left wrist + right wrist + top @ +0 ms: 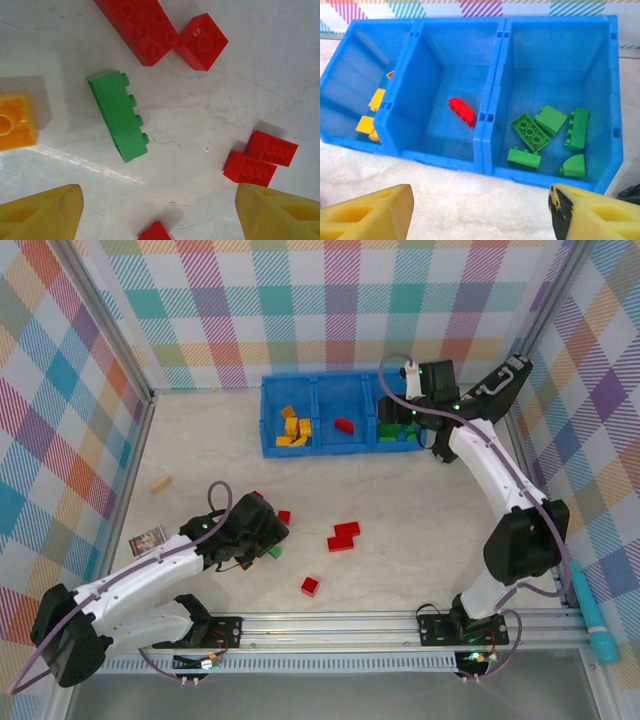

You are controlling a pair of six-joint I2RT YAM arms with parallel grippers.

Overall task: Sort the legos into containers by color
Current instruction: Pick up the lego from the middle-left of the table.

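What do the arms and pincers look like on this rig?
The left arm and right arm have white link shells and black joint housings; a lilac cable loops along each, with small green lights near the wrists. The left pincer and right pincer carry yellow wedge-shaped fingers with moulded recesses; one right-pincer finger has a black patch at its tip.

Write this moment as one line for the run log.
left gripper open, near green brick | right gripper open, facing blue bin | right compartment: green bricks | middle compartment: one red brick
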